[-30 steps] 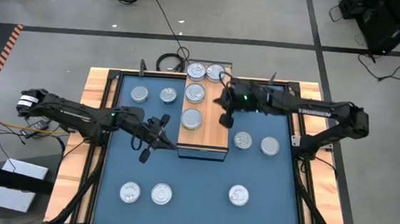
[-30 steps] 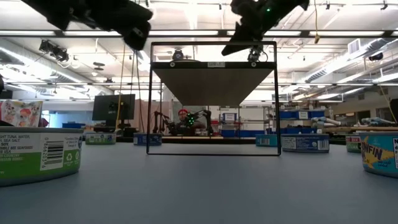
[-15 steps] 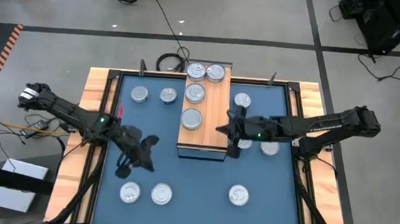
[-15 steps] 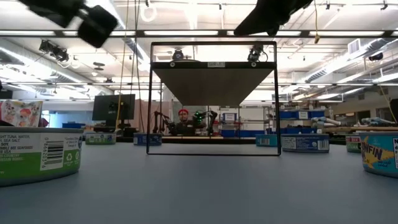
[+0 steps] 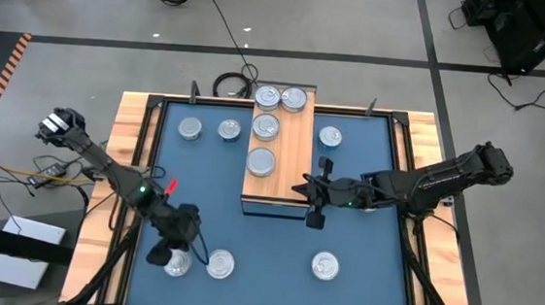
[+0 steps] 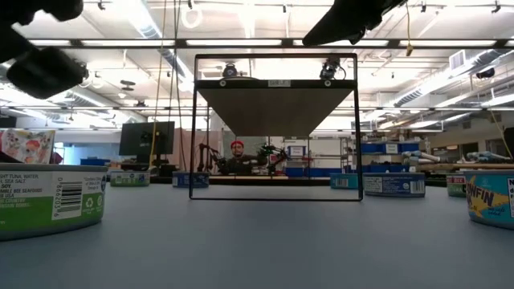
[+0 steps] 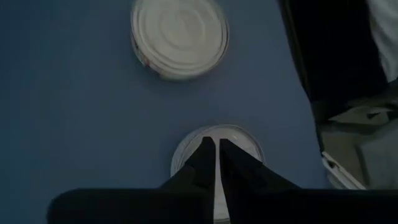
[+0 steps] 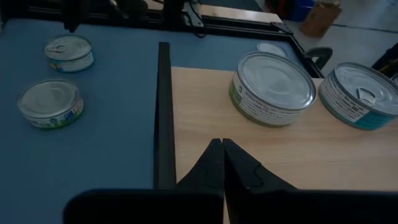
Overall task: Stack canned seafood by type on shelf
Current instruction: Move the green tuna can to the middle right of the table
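Over the near-left tin [image 5: 177, 261] on the blue tabletop [image 5: 266, 240] hangs my left gripper [image 5: 161, 254], its fingers [image 7: 205, 163] nearly together, gripping nothing. My right gripper [image 5: 312, 215] sits at the near right corner of the shelf [image 5: 294, 164], fingers [image 8: 211, 163] pressed together and empty. Four tins [image 5: 266, 128] rest on the shelf; others lie scattered on the tabletop.

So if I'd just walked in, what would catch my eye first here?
Probably the wooden shelf in the middle of the blue mat, with four shiny tins on it and more scattered around. Then the two dark arms: the left tool hangs over a tin at the near left, and the right tool, shut, is at the shelf's near right corner.
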`<state>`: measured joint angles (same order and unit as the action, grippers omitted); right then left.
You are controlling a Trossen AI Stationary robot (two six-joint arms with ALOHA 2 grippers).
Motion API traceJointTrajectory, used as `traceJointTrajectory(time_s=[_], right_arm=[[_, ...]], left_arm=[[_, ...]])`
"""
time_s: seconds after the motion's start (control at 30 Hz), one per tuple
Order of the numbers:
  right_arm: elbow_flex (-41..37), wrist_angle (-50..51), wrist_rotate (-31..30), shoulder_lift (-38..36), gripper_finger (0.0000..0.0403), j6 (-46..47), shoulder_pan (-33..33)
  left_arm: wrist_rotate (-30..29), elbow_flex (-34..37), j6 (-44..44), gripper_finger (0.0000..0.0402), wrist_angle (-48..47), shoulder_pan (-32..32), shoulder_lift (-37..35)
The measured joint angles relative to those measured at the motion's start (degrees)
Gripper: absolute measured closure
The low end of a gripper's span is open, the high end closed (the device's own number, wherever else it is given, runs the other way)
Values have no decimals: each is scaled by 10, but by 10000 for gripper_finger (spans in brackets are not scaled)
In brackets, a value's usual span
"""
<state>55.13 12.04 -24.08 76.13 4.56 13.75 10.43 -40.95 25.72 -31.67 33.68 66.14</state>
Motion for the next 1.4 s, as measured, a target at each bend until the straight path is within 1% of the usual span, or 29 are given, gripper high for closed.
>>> traceJointTrajectory(time_s=[0.07, 0.17, 0.23, 0.3, 0.4, 0.5, 0.57, 0.7, 0.83, 1.07, 1.2, 1.3, 1.4], right_arm=[[0, 0, 0, 0, 400, 0, 3], [0, 0, 1, 0, 401, 0, 8], [0, 0, 1, 0, 401, 0, 11], [0, 0, 1, 0, 401, 0, 12], [0, 0, 1, 0, 399, 0, 12], [0, 0, 1, 0, 400, 0, 12], [0, 0, 1, 0, 400, -1, 12], [0, 0, 1, 0, 400, -1, 12], [0, 2, 1, 0, 400, -2, 12], [0, 7, 1, 0, 399, -2, 12], [0, 9, 2, 0, 400, -2, 12], [0, 9, 2, 0, 399, -2, 12], [0, 9, 2, 0, 399, -2, 12]], left_arm=[[-15, 0, 0, 365, 14, 7, 10], [-58, 0, -16, 358, 52, 8, 16], [-93, 0, -38, 359, 78, 8, 17], [-118, 0, -70, 368, 102, 5, 17], [-128, 0, -108, 393, 129, -9, 24], [-126, 0, -151, 396, 144, -25, 50], [-113, 0, -196, 397, 164, -35, 73], [-44, 0, -265, 399, 195, -62, 115], [-6, 0, -314, 400, 201, -87, 127], [52, 0, -369, 400, 227, -112, 155], [106, 0, -403, 401, 246, -127, 183], [141, 0, -412, 401, 249, -142, 202], [150, 0, -429, 401, 249, -149, 209]])
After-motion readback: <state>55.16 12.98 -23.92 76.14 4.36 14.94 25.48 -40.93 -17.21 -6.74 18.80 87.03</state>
